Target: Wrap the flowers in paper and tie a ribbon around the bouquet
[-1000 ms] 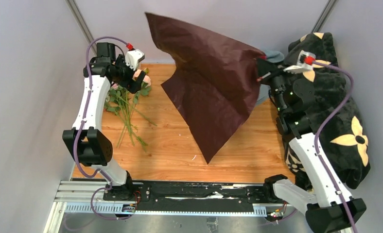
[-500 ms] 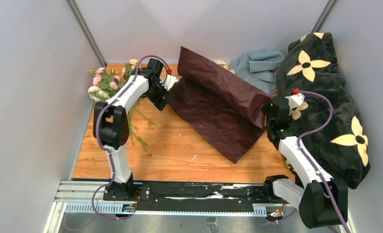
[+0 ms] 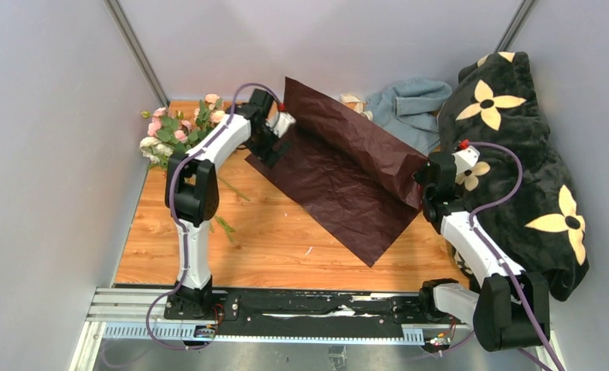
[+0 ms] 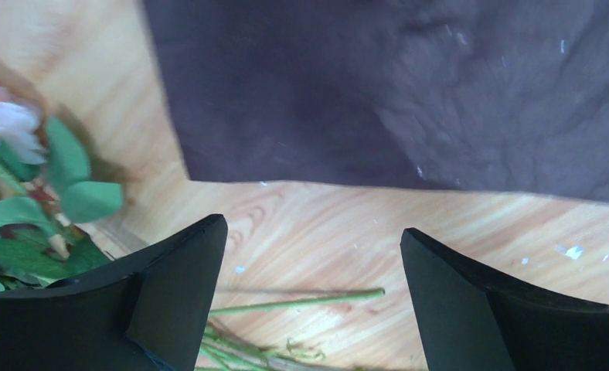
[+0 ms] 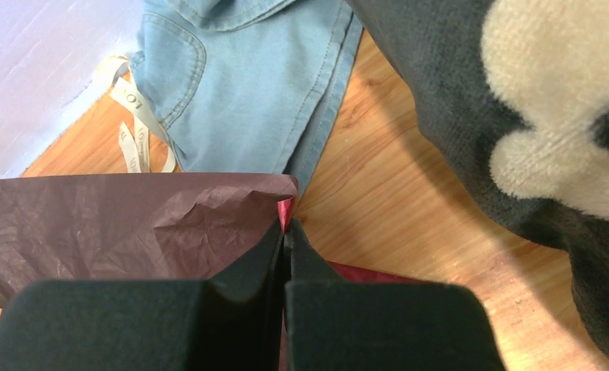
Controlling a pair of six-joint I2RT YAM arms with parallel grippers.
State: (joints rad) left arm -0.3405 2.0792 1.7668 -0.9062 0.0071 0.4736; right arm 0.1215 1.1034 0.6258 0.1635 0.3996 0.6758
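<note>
Burgundy paper pinched in right end effector.

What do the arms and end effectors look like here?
The left arm and right arm match: white shells between black joints, a lilac cable looped along each, a red tab by the wrist. The left end effector and right end effector each have two broad matte black fingers tapering to wedges.
</note>
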